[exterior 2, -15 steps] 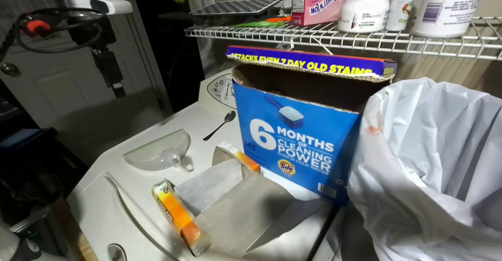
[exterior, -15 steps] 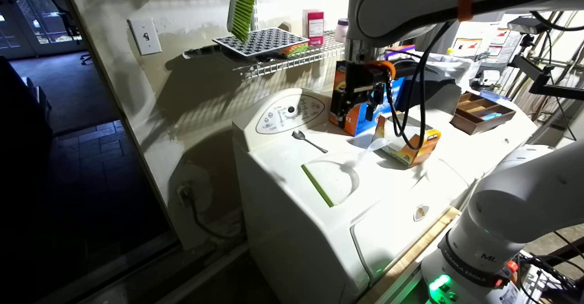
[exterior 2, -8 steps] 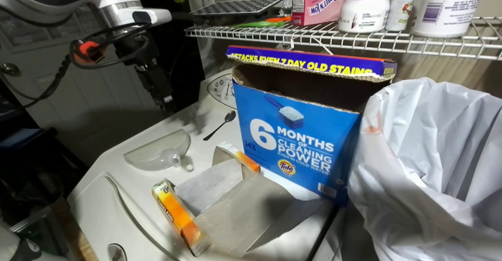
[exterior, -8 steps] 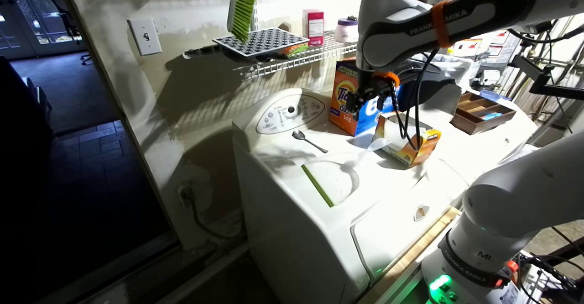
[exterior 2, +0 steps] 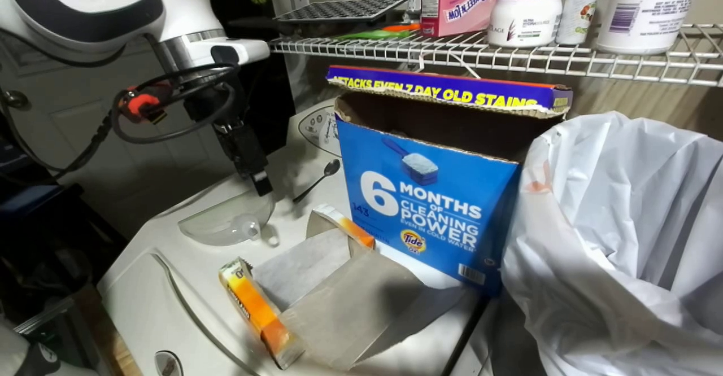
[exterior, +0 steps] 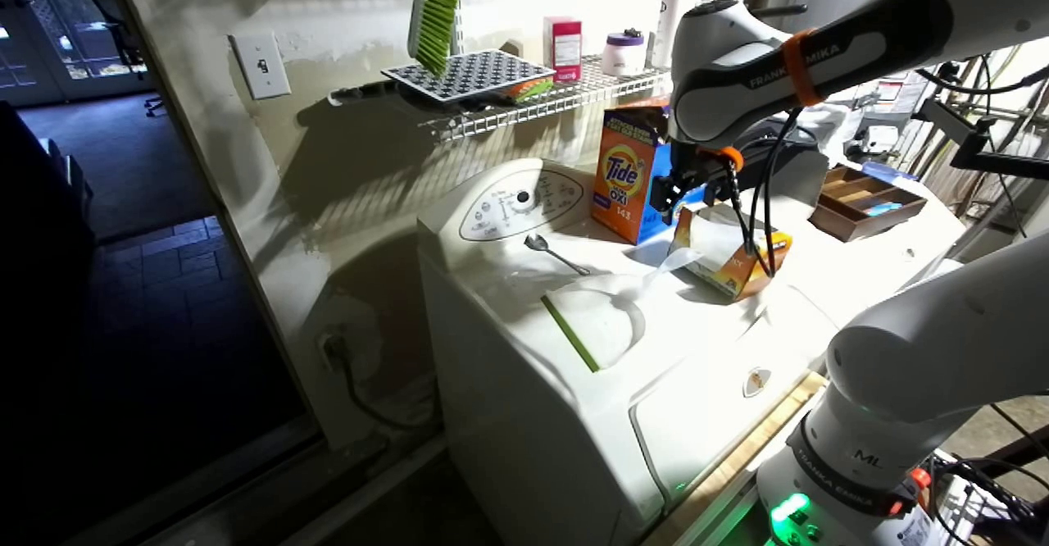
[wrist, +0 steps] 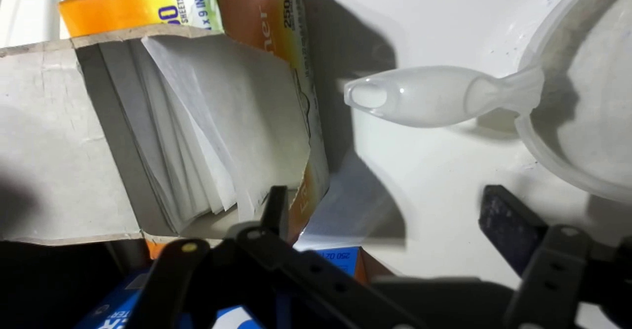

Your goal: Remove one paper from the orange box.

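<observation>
The orange box (exterior: 758, 266) lies on the white washer top, torn open, in both exterior views (exterior 2: 257, 308). In the wrist view the box (wrist: 108, 15) is at upper left, its grey cardboard flap (wrist: 59, 136) folded out. Several thin white papers (wrist: 170, 141) stand inside it, leaning, with one sheet bent over. My gripper (wrist: 388, 195) is open and empty, with its fingers wide apart. One finger (wrist: 276, 208) overlaps the box's near corner in the wrist view; the other is over the washer top. In an exterior view the gripper (exterior 2: 261, 184) hangs above the dustpan, apart from the box.
A tall blue and orange Tide box (exterior 2: 423, 218) stands behind the orange box. A clear dustpan (wrist: 429, 97) and a spoon (exterior: 557, 255) lie beside it. A wire shelf (exterior 2: 350, 48) is above. A white-bagged bin (exterior 2: 593, 240) and a brown tray (exterior: 869, 202) are farther along.
My gripper has moved down and toward the orange box, from higher up to above the dustpan. The box and papers have not visibly moved.
</observation>
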